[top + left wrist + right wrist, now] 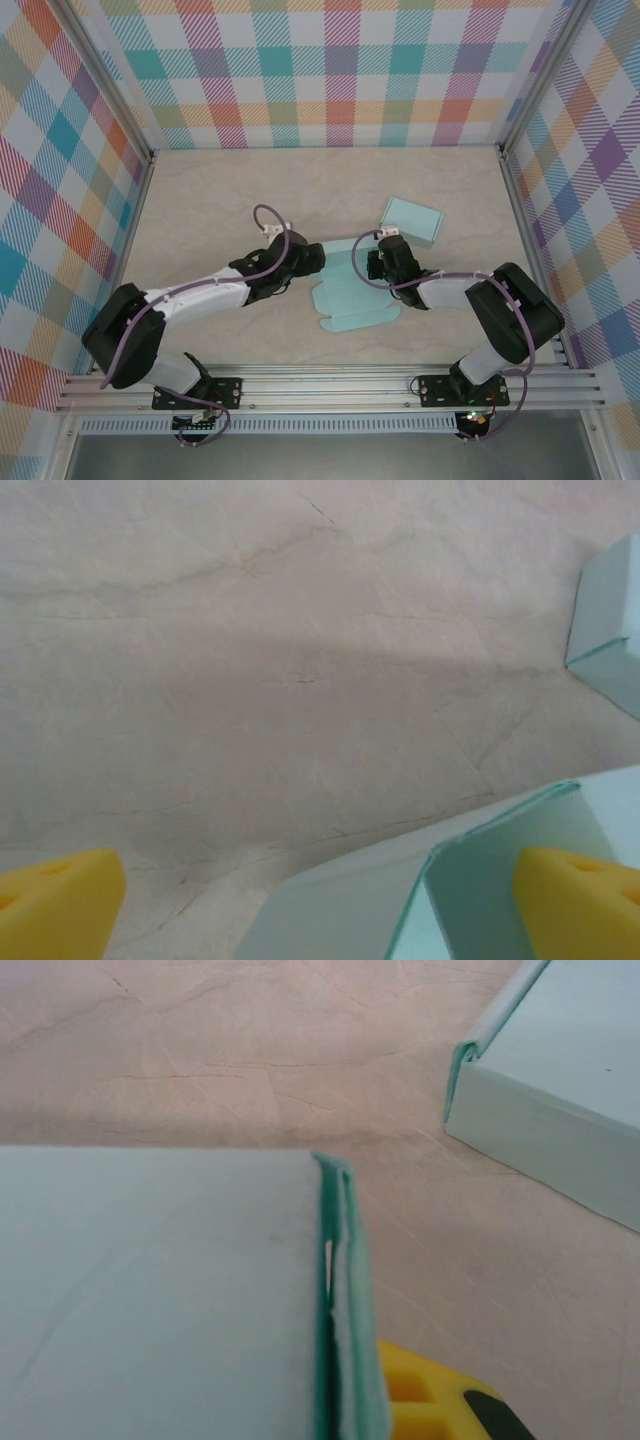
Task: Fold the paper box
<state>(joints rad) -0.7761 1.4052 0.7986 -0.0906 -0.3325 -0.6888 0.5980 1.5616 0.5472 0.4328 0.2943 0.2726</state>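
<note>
The paper box (352, 298) is a pale teal cut sheet lying partly unfolded on the table's middle. My left gripper (312, 262) hovers at its left edge, open wide. In the left wrist view, its yellow fingers (55, 905) straddle the sheet's corner (350, 900) and a raised flap, and neither finger pinches it. My right gripper (377, 264) is at the sheet's upper right edge. In the right wrist view it is shut on a doubled-over wall (340, 1290) of the box, standing upright. One yellow finger (420, 1395) shows to the right of that wall; the other is hidden behind the panel.
A second teal box (413, 221), folded up, sits just behind and to the right of the sheet, close to my right gripper. It also appears in the wrist views (610, 620) (570, 1080). Checked walls enclose the beige table (220, 200).
</note>
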